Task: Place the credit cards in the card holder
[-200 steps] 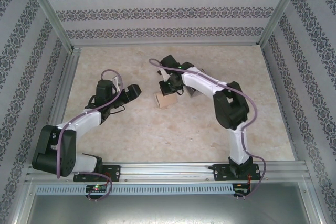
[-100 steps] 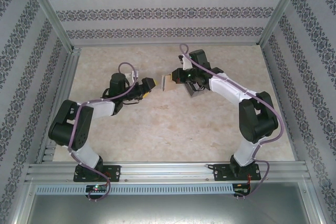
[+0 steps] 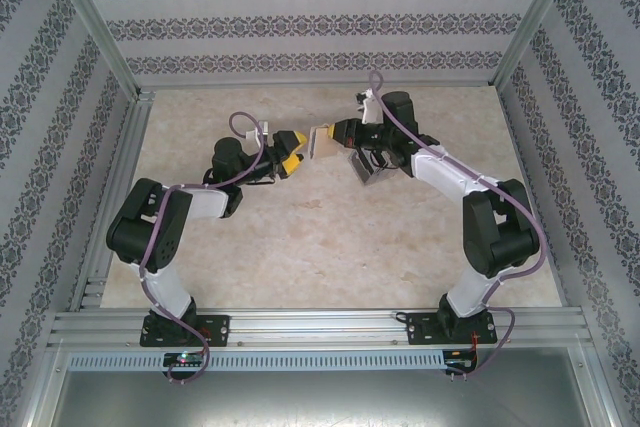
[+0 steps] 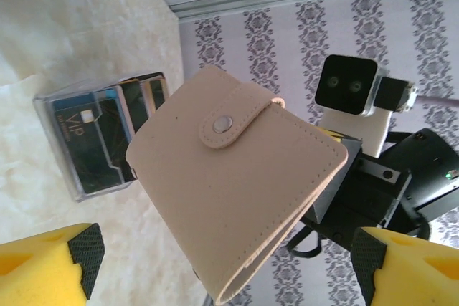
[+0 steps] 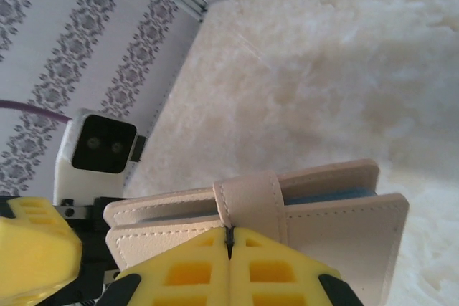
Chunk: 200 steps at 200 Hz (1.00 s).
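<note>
Off the table (image 3: 300,247) now, the card holder (image 3: 322,140) sits clamped in our right gripper (image 3: 343,133), facing our spread left gripper (image 3: 292,152) for opening.

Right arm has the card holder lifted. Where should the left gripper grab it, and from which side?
Probably the free lower edge of the card holder, below the snap strap, coming straight in from where the left gripper faces it, opposite the right gripper clamped on the far end. It is flat and closed, so pinch across its two broad faces and leave the strap free.
</note>
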Tool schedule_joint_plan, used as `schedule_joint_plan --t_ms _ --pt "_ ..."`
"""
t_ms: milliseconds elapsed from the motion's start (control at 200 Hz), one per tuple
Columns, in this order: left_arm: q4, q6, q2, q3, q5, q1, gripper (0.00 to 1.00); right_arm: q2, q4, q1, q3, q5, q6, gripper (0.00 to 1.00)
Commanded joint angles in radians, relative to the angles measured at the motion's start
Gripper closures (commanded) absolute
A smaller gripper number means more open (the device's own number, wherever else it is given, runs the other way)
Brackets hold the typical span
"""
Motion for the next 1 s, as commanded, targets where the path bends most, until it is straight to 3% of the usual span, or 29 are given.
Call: schedule_joint_plan --t_ms 0,340,680,904,994 --pt "0.117 -0.104 0.015 0.029 -0.023 -0.021 0.1 -0.025 0.179 -0.012 -0.023 -0.045 0.094 1.0" --pt "0.042 -0.159 -0.023 0.047 -0.06 -0.048 0.05 0.022 0.308 -0.003 -0.028 -0.012 0.165 1.0" --pt "0.05 -0.204 -0.019 0.081 -0.09 -0.052 0.09 0.044 0.312 0.033 -0.034 -0.009 0.152 1.0" --pt "-0.001 -0.148 -0.026 0.092 -0.083 -0.051 0.25 0.041 0.302 0.049 -0.051 -0.015 0.138 1.0" --pt "-0.07 -0.087 -0.04 0.099 -0.07 -0.049 0.38 0.04 0.302 0.049 -0.067 -0.018 0.139 1.0"
